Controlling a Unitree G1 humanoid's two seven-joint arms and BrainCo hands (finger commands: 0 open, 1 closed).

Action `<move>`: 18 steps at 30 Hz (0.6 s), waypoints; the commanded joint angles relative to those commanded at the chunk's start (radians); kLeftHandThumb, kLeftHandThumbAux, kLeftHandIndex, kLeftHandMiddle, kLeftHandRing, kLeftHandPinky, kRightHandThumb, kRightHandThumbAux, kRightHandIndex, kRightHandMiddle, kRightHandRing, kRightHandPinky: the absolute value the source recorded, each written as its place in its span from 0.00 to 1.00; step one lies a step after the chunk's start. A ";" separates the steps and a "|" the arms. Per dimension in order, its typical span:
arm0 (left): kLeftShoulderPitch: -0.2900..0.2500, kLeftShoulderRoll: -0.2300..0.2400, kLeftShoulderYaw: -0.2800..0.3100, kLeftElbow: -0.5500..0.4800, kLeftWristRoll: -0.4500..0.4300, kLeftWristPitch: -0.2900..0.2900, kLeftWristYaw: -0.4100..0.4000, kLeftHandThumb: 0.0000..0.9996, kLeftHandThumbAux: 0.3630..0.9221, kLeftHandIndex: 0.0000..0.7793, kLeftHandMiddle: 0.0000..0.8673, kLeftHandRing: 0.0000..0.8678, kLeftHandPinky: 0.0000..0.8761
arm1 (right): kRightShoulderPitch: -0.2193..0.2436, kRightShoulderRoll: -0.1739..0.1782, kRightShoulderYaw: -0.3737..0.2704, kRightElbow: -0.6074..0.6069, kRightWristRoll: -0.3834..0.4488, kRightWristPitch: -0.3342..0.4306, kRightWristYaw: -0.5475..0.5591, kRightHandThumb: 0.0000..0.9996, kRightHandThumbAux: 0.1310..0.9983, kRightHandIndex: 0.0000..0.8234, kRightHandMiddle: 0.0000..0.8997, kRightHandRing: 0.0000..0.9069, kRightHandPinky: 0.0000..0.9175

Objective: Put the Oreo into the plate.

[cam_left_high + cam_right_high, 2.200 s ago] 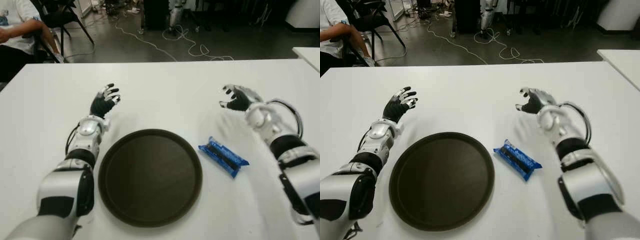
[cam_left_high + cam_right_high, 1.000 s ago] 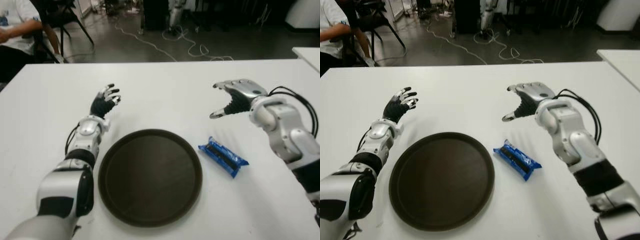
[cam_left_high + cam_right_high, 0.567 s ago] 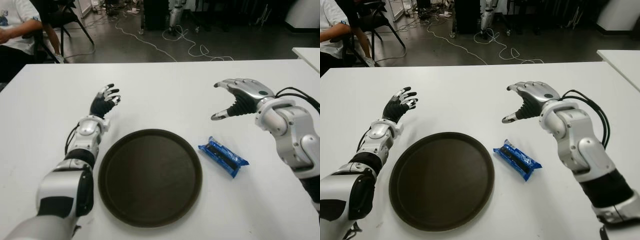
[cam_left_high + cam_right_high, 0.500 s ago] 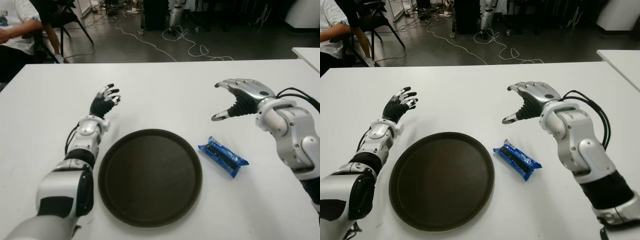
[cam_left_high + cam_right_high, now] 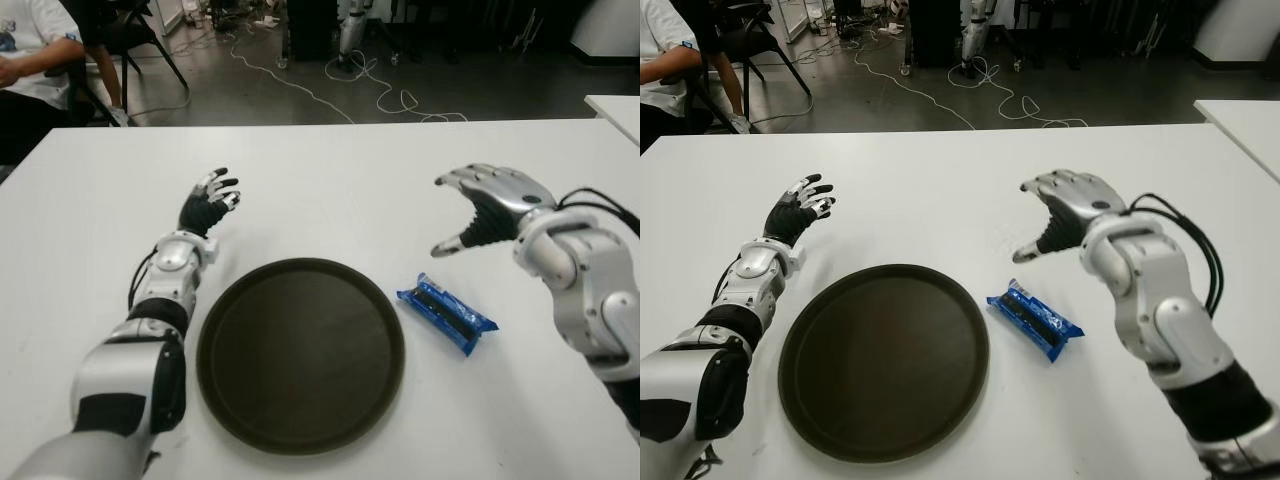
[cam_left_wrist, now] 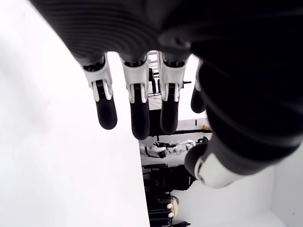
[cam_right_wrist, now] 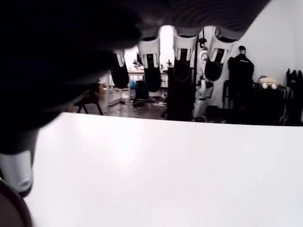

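1. Nearest to us, the round dark plate (image 5: 300,355) sits on the white surface (image 5: 330,190), nothing in it.
2. Just to its right lies the Oreo (image 5: 446,314), a blue packet flat on the surface, angled, beside the plate's rim but not touching it, and in neither hand.
3. Up and to the right of the packet, there's the right hand (image 5: 487,208), raised above the surface, palm turned down and inward, fingers (image 7: 150,64) spread wide and gently curved, holding nothing; it is near the Oreo with clear space between them.
4. Over on the left, the left hand (image 5: 207,206) shows beyond the plate's upper-left rim, fingers (image 6: 136,106) spread loose, gripping nothing.
5. Farther back, past the far edge of the surface, a person (image 5: 35,60) sits at the left on a dark chair (image 5: 120,35), and cables (image 5: 340,90) trail across the floor.
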 joint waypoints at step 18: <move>-0.001 -0.005 0.004 -0.001 -0.002 0.002 0.012 0.01 0.71 0.14 0.24 0.23 0.22 | 0.121 0.122 -0.037 -0.078 -0.265 0.172 -0.101 0.00 0.35 0.07 0.12 0.10 0.05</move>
